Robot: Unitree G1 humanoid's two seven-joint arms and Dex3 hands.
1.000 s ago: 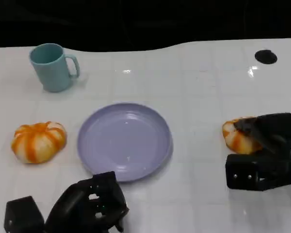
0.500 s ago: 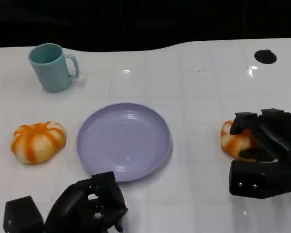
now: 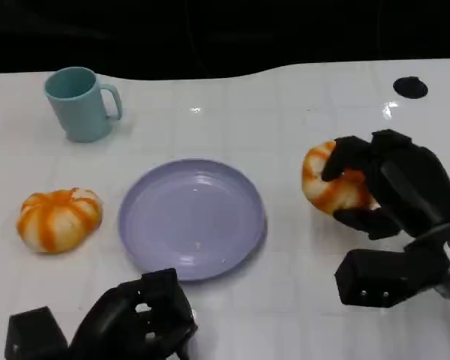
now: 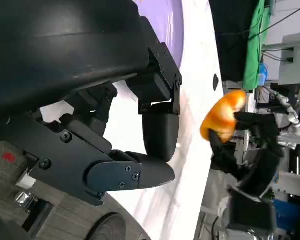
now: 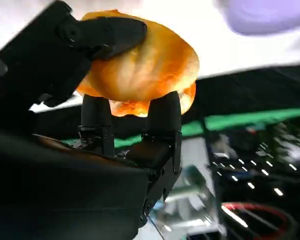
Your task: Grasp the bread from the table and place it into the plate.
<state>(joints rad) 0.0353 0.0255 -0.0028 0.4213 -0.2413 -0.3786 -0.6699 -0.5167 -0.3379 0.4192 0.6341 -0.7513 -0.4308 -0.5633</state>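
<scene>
At frame centre, the lavender plate [image 3: 192,217] holds nothing. At right, the right hand [image 3: 386,187] grips a bread [image 3: 328,180] lifted off the table [image 3: 285,112].

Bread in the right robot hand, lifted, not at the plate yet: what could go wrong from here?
1. The right robot hand holds the bread by a few fingers around its rounded sides; it could slip out mid-carry.
2. The plate has a raised rim; a low carry might clip it and shove the plate.
3. An early release would probably land the bread on the table.
</scene>
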